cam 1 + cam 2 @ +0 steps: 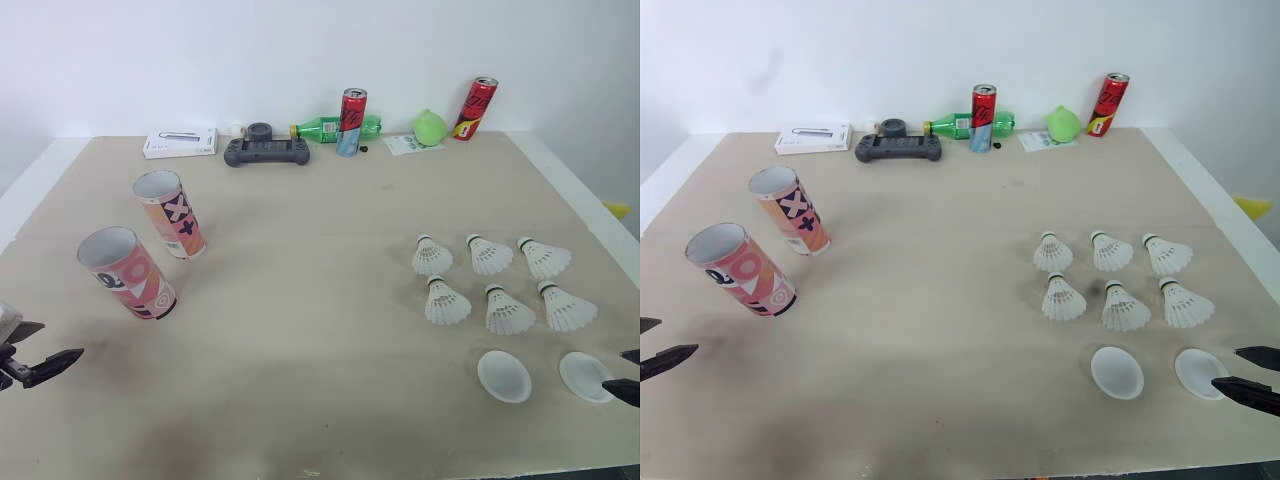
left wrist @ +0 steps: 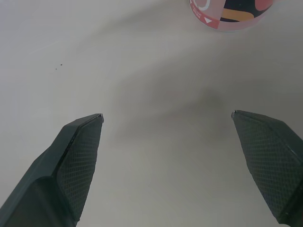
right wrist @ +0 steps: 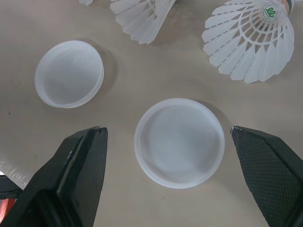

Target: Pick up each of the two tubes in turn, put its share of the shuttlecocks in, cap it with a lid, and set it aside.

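Two pink patterned tubes stand tilted on the table's left: the nearer tube (image 1: 126,272) and the farther tube (image 1: 170,213), both with open mouths. Several white shuttlecocks (image 1: 492,282) lie in two rows on the right. In front of them rest two translucent lids, one (image 1: 504,376) inward and one (image 1: 586,376) outward. My left gripper (image 1: 30,352) hovers open at the left edge, just short of the nearer tube (image 2: 231,13). At the right edge, my right gripper (image 1: 625,373) is open, its fingers either side of the outer lid (image 3: 179,142).
Along the back wall sit a white box (image 1: 180,143), a dark game controller (image 1: 265,151), a green bottle (image 1: 330,128), two red cans (image 1: 352,122) (image 1: 477,108) and a green ball (image 1: 430,126). The table edge (image 1: 590,200) runs down the right.
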Available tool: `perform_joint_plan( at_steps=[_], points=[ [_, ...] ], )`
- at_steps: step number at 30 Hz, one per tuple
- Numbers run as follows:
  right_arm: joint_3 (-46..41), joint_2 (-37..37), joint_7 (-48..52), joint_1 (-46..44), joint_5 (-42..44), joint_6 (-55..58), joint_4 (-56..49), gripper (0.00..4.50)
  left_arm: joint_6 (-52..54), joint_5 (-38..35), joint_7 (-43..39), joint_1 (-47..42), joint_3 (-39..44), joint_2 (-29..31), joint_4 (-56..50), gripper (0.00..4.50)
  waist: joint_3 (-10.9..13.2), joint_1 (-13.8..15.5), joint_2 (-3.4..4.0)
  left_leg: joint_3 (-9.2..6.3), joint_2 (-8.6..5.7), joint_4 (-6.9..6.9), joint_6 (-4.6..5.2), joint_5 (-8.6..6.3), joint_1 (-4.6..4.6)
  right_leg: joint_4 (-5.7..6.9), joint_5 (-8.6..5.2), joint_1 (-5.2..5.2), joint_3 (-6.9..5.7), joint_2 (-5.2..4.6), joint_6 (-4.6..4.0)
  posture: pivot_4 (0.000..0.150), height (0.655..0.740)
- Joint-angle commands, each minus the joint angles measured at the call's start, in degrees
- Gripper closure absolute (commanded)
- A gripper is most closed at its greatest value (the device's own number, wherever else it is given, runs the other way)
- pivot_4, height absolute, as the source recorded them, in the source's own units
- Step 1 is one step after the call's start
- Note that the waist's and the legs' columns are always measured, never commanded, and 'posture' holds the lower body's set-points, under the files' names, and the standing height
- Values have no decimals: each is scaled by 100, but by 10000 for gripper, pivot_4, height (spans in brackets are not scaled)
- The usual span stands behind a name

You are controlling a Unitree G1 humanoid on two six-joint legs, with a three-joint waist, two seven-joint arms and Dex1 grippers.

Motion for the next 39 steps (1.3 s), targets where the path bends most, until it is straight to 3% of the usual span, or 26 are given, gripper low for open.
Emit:
perform_joint_plan(
  at_steps=[1,23,25,29,33,39],
  points=[
    [-37,-109,86,-35,-16,-81,85,396,3,-87,-11,-46,157,-2,-125,0,0,0,0,0,0,0,0,0,0,0,0,0,0,0,0,1500,7395],
    [-233,-140,285,69,65,-36,-39,396,10,-102,18,-135,159,-39,-148,0,0,0,0,15,1,0,0,0,0,6,0,3,10,2,0,1500,7395],
    [-470,-120,382,170,291,240,-584,396,29,-178,47,-135,258,-114,-234,0,-1,-2,3,15,1,0,0,0,0,7,0,4,11,2,0,1500,7395],
    [-909,-64,194,59,1389,1431,-2665,396,-49,-509,163,-53,467,-585,-697,0,-1,-26,6,35,4,-2,0,0,-1,17,2,3,25,2,3,1500,7395],
    [-62,35,-1074,-1164,3080,2348,-4843,396,-231,-706,599,135,302,-1455,-1605,0,12,-9,-26,21,14,3,-8,4,6,22,2,5,13,9,3,1500,7395],
    [1369,313,-2229,-2988,3960,2668,-5636,396,-675,-480,1342,-31,-289,-2350,-2146,0,16,35,-45,10,3,9,-9,6,-6,18,3,9,10,3,5,1500,7395]
  ],
)
